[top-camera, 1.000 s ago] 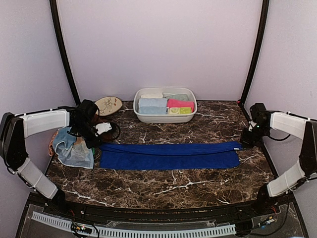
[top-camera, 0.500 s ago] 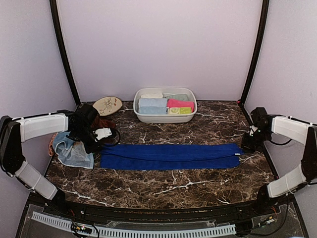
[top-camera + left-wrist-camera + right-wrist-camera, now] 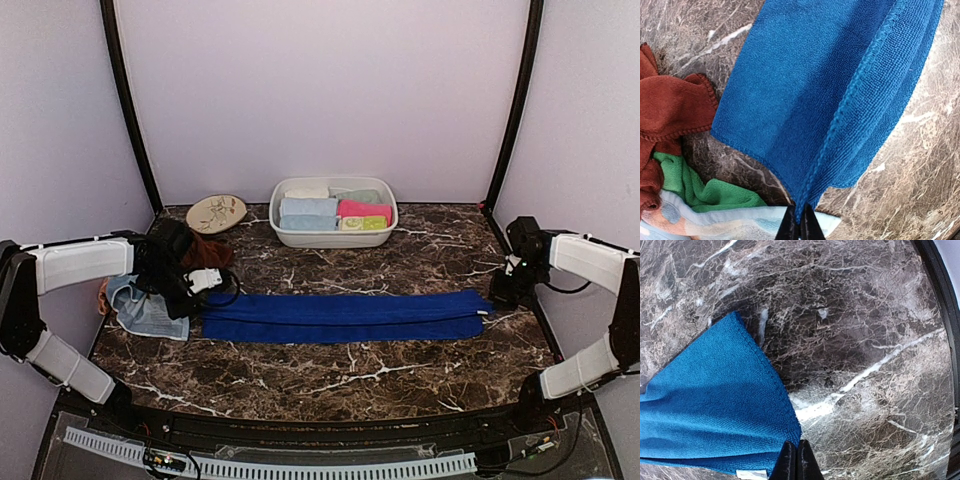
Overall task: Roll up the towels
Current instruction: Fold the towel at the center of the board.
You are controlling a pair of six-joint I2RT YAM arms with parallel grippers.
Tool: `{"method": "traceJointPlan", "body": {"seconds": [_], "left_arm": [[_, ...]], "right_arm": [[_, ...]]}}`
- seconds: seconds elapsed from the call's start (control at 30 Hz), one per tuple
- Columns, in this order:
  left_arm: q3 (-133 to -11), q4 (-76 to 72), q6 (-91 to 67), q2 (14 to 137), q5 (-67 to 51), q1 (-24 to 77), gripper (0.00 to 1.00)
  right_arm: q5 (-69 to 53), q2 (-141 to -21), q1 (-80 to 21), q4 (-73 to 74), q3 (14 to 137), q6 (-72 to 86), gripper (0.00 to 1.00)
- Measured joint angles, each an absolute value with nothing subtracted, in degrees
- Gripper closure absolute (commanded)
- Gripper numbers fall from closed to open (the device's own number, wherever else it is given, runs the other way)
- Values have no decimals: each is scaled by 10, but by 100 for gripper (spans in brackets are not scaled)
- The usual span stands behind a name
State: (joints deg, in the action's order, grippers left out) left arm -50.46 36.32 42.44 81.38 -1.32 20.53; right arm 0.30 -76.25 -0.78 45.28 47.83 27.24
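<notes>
A royal blue towel (image 3: 340,317) lies stretched out as a long, narrow folded strip across the middle of the marble table. My left gripper (image 3: 204,298) is shut on its left end; in the left wrist view the closed fingertips (image 3: 800,226) pinch the folded hem of the blue towel (image 3: 830,90). My right gripper (image 3: 491,301) is shut on the right end; in the right wrist view the closed fingertips (image 3: 794,461) pinch the corner of the blue towel (image 3: 715,410).
Loose towels are piled at the left: rust-brown (image 3: 670,110), green (image 3: 705,192) and a pale dotted one (image 3: 148,310). A white oval tub (image 3: 333,241) with several rolled towels stands at the back. A cream leaf-pattern plate (image 3: 217,212) lies at the back left.
Both grippers have moved towards the near side with the towel's far edge held. The blue towel is still a narrow strip, folded lengthways.
</notes>
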Motion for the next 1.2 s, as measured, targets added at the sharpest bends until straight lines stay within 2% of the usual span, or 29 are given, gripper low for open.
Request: {"method": "traceJointPlan", "body": {"seconds": [0.43,0.47,0.53,0.6,0.8,1.0,1.07,1.2], "left_arm": [[-494,364,430,795,-19,205,99],[-494,364,431,795,-20,205,89],[-494,367,434,795,-22,205,64],[-493,378,437,795,-22,205,48],[-484,406,447,771,-30,205,45],[-538,446,450,767,-58,205,44],[-559,455,450,774,-67,205,37],[-555,465,459,773,-70,205,12]], "right_arm": [[18,-761,-8,475,484,270,100],[20,-760,-8,476,485,269,97],[21,-757,-8,477,485,268,82],[27,-753,-8,479,485,262,68],[43,-743,-8,496,494,261,60],[50,-721,-8,515,545,262,60],[44,-721,-8,513,564,263,60],[23,-732,-15,497,575,271,60]]}}
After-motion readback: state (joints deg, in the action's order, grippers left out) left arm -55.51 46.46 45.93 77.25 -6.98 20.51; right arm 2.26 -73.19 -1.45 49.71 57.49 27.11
